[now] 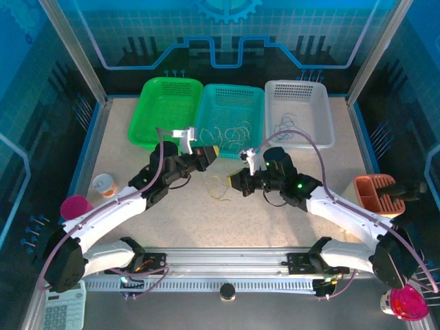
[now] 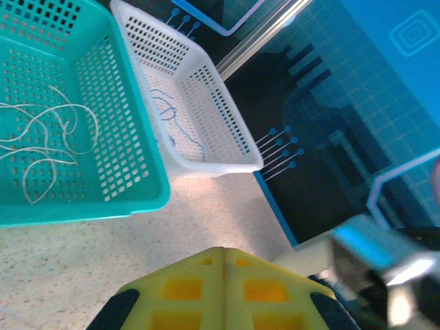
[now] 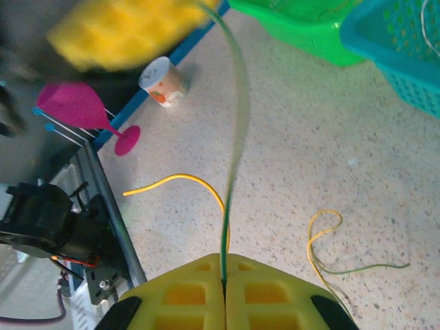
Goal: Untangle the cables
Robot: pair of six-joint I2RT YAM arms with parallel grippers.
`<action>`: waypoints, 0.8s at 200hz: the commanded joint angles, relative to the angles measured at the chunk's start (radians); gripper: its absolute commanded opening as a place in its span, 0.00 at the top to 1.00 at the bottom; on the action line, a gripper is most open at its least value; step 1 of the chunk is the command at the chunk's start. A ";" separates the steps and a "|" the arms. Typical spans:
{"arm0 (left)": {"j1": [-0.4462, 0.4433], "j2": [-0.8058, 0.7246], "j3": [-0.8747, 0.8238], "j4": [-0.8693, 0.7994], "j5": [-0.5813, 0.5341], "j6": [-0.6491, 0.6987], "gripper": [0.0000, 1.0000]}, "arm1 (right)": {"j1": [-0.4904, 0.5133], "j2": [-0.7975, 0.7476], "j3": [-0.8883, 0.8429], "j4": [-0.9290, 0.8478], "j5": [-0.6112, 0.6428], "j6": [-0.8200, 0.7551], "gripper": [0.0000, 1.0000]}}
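My right gripper [image 3: 225, 265] is shut on a thin dark green cable [image 3: 234, 165] that rises out of the seam between its yellow pads toward my left gripper [image 3: 130, 31]. A yellow cable [image 3: 179, 180] curls out from behind the same pads. Another yellow and green strand loops on the table [image 3: 320, 234]. My left gripper [image 2: 225, 256] is shut, pads together, and the green cable's upper end is held between them. From above, the left gripper [image 1: 212, 152] hovers near the teal basket, the right gripper [image 1: 237, 180] just below it, with loose cables [image 1: 220, 196] on the table.
Three baskets line the back: green [image 1: 168, 110], teal [image 1: 256, 96] holding whitish cables [image 2: 48, 137], white [image 1: 323, 117] holding dark blue cables [image 2: 168, 117]. A paper cup [image 1: 104, 185] and pink glass [image 1: 75, 206] stand left, an orange rack [image 1: 377, 192] right.
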State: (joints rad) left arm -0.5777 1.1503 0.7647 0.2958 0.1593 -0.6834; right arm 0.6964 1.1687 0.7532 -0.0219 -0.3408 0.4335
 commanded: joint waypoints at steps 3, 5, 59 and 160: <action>0.009 -0.026 0.081 0.049 0.052 -0.040 1.00 | 0.018 0.040 -0.047 0.056 0.026 0.013 0.86; 0.009 -0.027 0.084 0.050 0.053 -0.041 1.00 | 0.017 0.043 -0.049 0.059 0.028 0.014 0.85; 0.028 -0.067 0.187 0.008 0.072 -0.044 1.00 | 0.011 0.100 -0.099 0.098 0.079 0.010 0.77; 0.320 0.049 0.357 -0.223 0.006 0.082 1.00 | -0.037 0.016 -0.122 0.020 0.123 0.011 0.56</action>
State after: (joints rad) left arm -0.3172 1.1419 1.0702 0.1345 0.1936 -0.6510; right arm 0.6762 1.2209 0.6445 0.0303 -0.2394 0.4507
